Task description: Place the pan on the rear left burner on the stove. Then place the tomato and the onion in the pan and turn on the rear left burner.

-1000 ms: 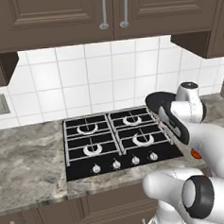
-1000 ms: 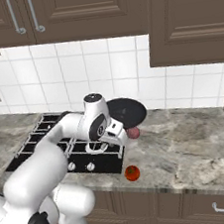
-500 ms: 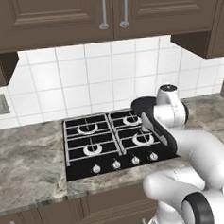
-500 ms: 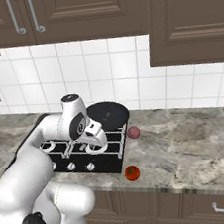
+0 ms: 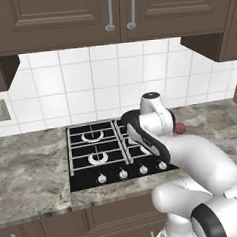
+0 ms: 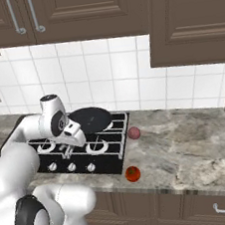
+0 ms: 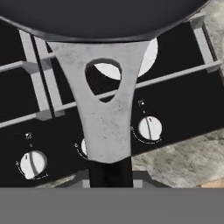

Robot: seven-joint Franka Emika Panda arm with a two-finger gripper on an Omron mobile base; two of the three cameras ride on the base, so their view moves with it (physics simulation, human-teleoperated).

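Pan [image 6: 89, 120]: shallow, round, black, held in the air above the right half of the stove [image 6: 113, 157], roughly level, not resting on any grate. In the hand view its grey handle bracket [image 7: 105, 109] with a teardrop hole runs down to the dark handle, which disappears between the fingertips at the bottom.

Gripper [image 6: 71, 135]: clenched on the pan's handle, arm reaching across the cooktop from the front.

Rear left burner [image 5: 92, 136]: silver ring under silver-grey grate bars, bare. Front left burner [image 5: 98, 157] likewise uncovered. In the left base view the arm hides most of the right-hand burners.

Knobs [image 5: 123, 174]: small silver row along the stove's front edge; three show in the hand view, one partly hidden behind the pan handle.

Onion [image 6: 134, 133]: dull reddish-pink ball on the marbled counter [image 6: 189, 144], just beside the stove's right edge.

Tomato [image 6: 132, 173]: glossy red-orange ball on the counter, near the stove's front right corner, close to the counter edge, apart from the onion.
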